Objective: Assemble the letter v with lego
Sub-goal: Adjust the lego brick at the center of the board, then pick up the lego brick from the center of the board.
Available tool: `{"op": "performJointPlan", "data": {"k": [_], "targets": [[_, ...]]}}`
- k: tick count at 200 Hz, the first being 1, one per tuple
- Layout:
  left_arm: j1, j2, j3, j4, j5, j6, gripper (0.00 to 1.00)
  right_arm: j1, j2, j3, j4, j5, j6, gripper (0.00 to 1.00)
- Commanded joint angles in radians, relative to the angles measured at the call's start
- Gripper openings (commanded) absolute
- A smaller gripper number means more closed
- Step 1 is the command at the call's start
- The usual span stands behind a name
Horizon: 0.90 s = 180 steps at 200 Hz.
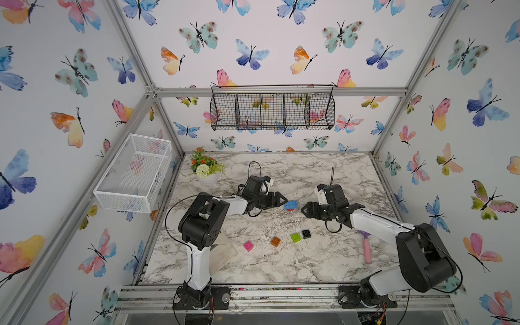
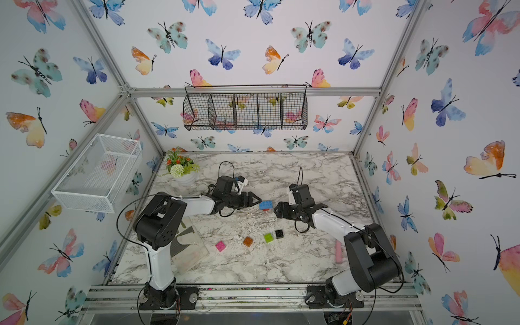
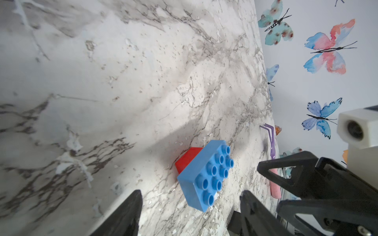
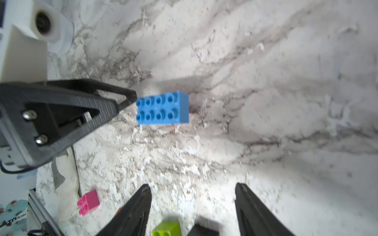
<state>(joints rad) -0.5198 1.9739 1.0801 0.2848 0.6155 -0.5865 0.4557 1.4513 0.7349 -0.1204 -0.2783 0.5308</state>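
Marble table (image 1: 281,267): left gripper (image 1: 284,200) spread, just beside blue brick (image 1: 291,204); right gripper (image 1: 303,210) spread; both empty.

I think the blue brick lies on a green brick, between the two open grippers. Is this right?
Not quite. Under the blue brick is a red brick, not a green one; the left wrist view shows it. The rest holds: the pair lies between the open left gripper and right gripper.
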Motion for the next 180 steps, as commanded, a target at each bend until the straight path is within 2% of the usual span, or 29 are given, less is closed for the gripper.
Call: {"op": "performJointPlan", "data": {"k": [1, 26, 43, 64, 89, 102, 134, 180], "targets": [[-0.019, 0.048, 0.026, -0.004, 0.022, 0.02, 0.75, 0.034, -0.061, -0.06, -0.092, 0.04, 0.006, 0.69], [-0.043, 0.055, 0.03, -0.007, -0.013, 0.042, 0.71, 0.109, -0.102, -0.079, -0.153, 0.12, 0.014, 0.67], [-0.046, 0.064, 0.031, -0.01, -0.014, 0.042, 0.66, 0.129, -0.115, -0.097, -0.144, 0.129, 0.023, 0.66], [-0.047, 0.078, 0.035, -0.01, -0.019, 0.041, 0.65, 0.165, -0.09, -0.088, -0.148, 0.167, 0.021, 0.64], [-0.046, 0.091, 0.046, -0.01, -0.017, 0.034, 0.64, 0.199, -0.039, -0.062, -0.162, 0.2, 0.01, 0.55], [-0.046, 0.089, 0.04, -0.01, -0.031, 0.031, 0.64, 0.208, -0.022, -0.054, -0.165, 0.211, 0.006, 0.51], [-0.04, 0.091, 0.048, -0.005, -0.037, 0.023, 0.64, 0.224, 0.011, -0.044, -0.158, 0.222, -0.003, 0.51], [-0.04, 0.118, 0.059, -0.008, -0.048, 0.034, 0.6, 0.228, 0.037, -0.035, -0.165, 0.256, -0.002, 0.36]]}}
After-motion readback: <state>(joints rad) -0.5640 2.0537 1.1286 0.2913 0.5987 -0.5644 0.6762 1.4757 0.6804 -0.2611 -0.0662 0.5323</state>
